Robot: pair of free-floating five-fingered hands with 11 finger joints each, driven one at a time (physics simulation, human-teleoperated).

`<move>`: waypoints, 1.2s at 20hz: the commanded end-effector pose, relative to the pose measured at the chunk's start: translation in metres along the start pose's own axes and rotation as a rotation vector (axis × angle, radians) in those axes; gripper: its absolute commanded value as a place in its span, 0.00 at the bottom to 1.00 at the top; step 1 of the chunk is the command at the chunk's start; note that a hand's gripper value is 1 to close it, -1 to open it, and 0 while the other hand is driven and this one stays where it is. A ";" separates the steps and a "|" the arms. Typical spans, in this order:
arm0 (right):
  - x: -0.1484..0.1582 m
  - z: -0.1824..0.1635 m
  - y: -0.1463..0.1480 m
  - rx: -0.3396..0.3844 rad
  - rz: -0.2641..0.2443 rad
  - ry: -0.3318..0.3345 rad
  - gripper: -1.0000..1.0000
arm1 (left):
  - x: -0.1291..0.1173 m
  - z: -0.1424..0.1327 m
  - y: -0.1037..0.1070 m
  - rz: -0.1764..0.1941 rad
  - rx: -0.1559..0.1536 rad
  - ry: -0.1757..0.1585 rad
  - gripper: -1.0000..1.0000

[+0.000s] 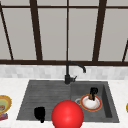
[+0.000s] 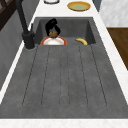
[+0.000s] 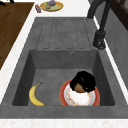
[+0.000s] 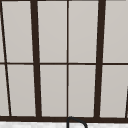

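Behind the dark grey sink (image 1: 30,100) runs a window with brown bars, and a black faucet (image 1: 68,75) stands at the far edge. Down in the basin on the right, the right hand (image 1: 93,92) curls its fingers round a small brown thing (image 3: 79,87) over a red-rimmed white plate (image 1: 91,103). A banana (image 3: 35,95) lies near the basin's front wall. The left hand (image 1: 40,114) hangs in front of the counter; whether its fingers are spread I cannot tell. A red ball (image 1: 67,115) sits nearest.
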 end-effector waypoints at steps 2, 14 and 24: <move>0.001 -0.038 0.023 -0.006 -0.037 0.064 1.00 | 0.000 0.000 0.000 0.000 0.000 0.000 0.50; 0.007 -0.086 0.076 -0.027 -0.011 0.022 1.00 | 0.000 0.000 0.000 0.000 0.000 0.000 0.50; -0.014 -0.020 0.042 -0.009 -0.085 -0.047 0.00 | 0.000 0.000 0.000 0.000 0.000 0.000 0.50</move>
